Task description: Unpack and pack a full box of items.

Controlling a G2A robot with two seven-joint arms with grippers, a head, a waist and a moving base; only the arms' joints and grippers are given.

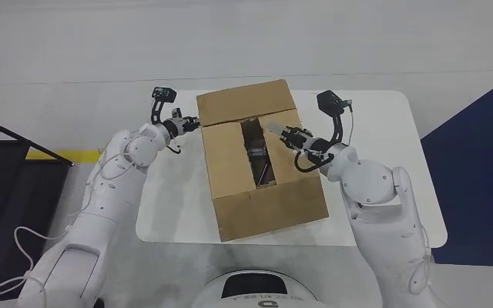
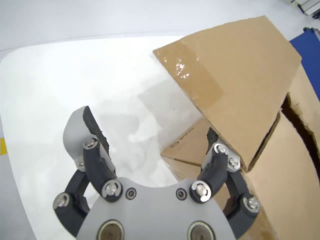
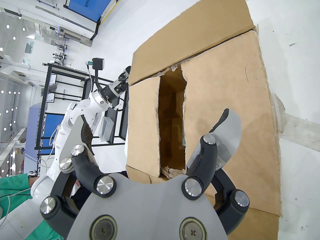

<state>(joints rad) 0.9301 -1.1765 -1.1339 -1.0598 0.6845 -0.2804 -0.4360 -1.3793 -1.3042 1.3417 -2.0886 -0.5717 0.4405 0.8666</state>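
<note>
A brown cardboard box (image 1: 246, 185) stands in the middle of the white table. Its two long top flaps are slightly apart, and dark items show in the gap (image 1: 258, 154). The far end flap (image 1: 246, 102) is raised. My left gripper (image 1: 189, 123) is open at the box's far left corner. In the left wrist view (image 2: 150, 131) one fingertip (image 2: 212, 138) sits under the edge of the raised flap (image 2: 237, 81). My right gripper (image 1: 281, 135) hangs open above the right top flap, next to the gap (image 3: 172, 116), with nothing between its fingers (image 3: 227, 123).
Bare white table (image 1: 385, 200) lies to the right and left of the box. A dark rack (image 1: 15, 177) stands off the table's left side and a blue panel (image 1: 470, 177) off its right. Old tape (image 3: 295, 123) trails from the box side.
</note>
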